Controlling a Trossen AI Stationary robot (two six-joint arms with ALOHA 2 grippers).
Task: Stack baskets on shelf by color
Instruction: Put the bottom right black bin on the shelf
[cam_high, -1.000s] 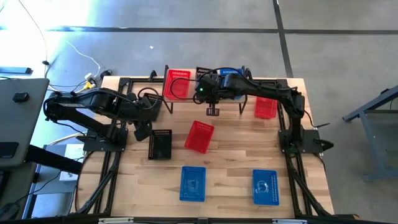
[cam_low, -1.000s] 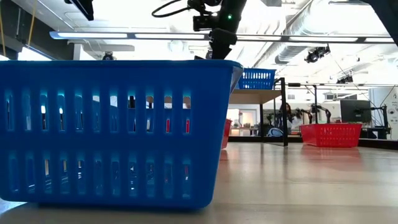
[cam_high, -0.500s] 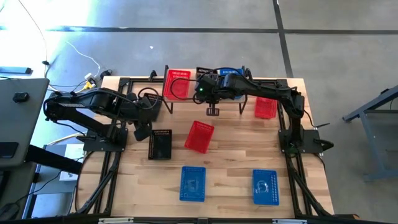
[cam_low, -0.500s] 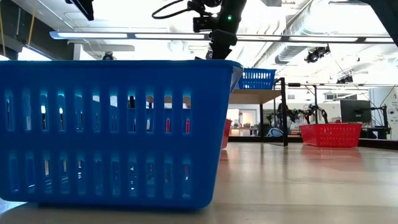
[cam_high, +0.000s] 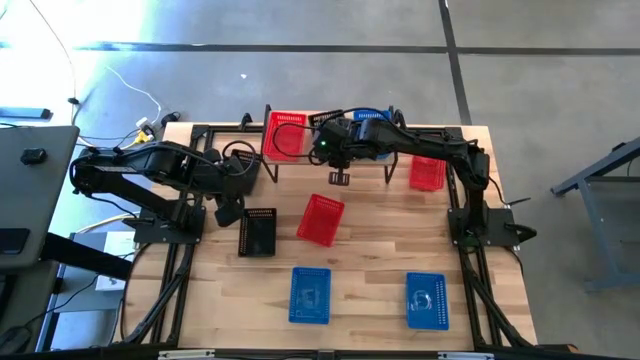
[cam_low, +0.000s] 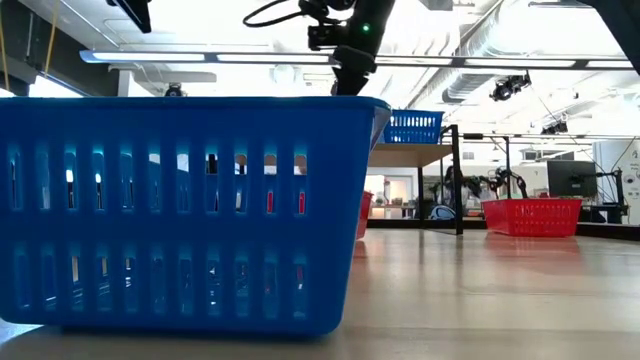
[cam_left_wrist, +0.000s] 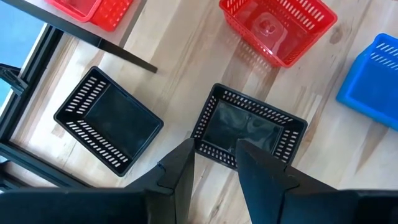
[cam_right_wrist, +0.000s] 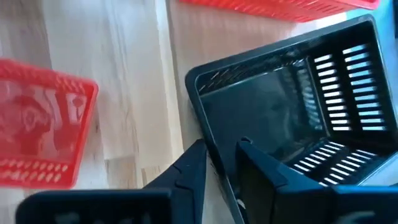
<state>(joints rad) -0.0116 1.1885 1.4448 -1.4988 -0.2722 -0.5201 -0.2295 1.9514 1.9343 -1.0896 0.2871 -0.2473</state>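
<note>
Baskets sorted onto the shelf (cam_high: 330, 160) at the table's (cam_high: 370, 290) far edge.
Right pincer (cam_right_wrist: 219, 163) straddles a black basket's (cam_right_wrist: 292, 106) rim, fingers parted; left pincer (cam_left_wrist: 213, 163), slightly spread, hovers over another black basket (cam_left_wrist: 249, 130).

The wooden table (cam_high: 370, 260) is carrying a black basket (cam_high: 258, 232), a red basket (cam_high: 321, 220), two blue baskets (cam_high: 310, 295) (cam_high: 427, 300) near the front edge and another red one (cam_high: 427, 173). The shelf (cam_high: 300, 160) is standing at the back, bearing a red basket (cam_high: 284, 133), with a blue one (cam_high: 372, 115) alongside.

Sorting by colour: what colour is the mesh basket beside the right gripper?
Black mesh basket; right wrist view shows it best.
</note>
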